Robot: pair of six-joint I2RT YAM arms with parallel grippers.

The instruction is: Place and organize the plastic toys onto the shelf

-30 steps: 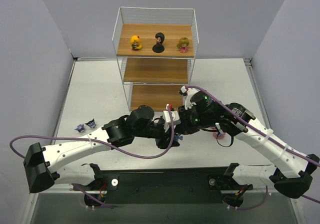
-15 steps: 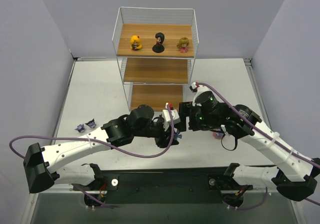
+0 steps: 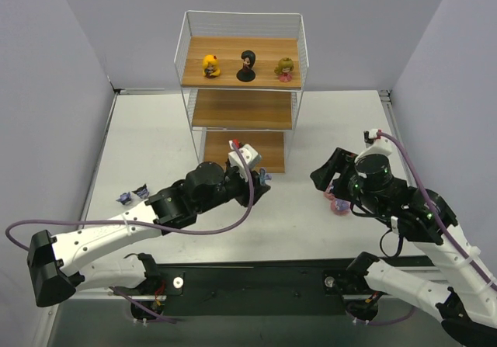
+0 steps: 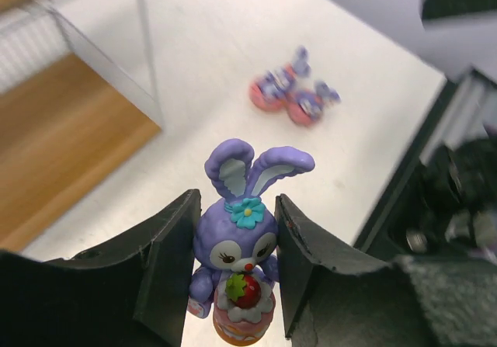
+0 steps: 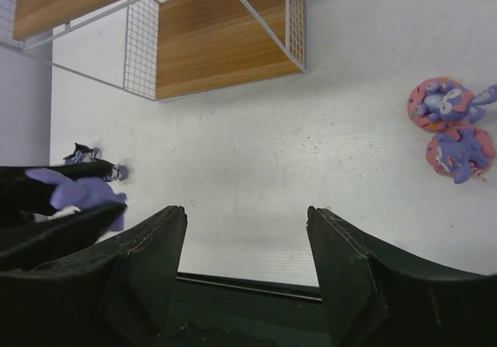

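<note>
The left gripper [image 4: 237, 207] pinches a purple bunny figure [image 4: 242, 248] by the sides of its body. One dark finger presses each flank, and the ears and flower-topped head stick out past the fingertips. The strawberry cake base sits low between the jaws, toward the wrist. From above, this gripper and its toy are just in front of the near edge of the shelf's [image 3: 264, 48] lowest board, toward its right corner; the toy is not on any board. The right gripper [image 5: 245, 219] stands spread wide with nothing between its fingers. It is over the white table [image 3: 155, 145], to the right of the shelf and well apart from the left gripper. Two more pink-and-purple bunnies [image 5: 450, 126] lie touching each other on the table. They are near the right gripper, off to one side of its jaws rather than between them. Two small dark blue-purple figures [image 3: 133, 196] sit together on the table far to the left, beside the left arm. On the top board the yellow doll [image 3: 210, 65], the black doll [image 3: 247, 66] and the olive-pink doll [image 3: 285, 69] stand in a row. The middle board is bare.
</note>
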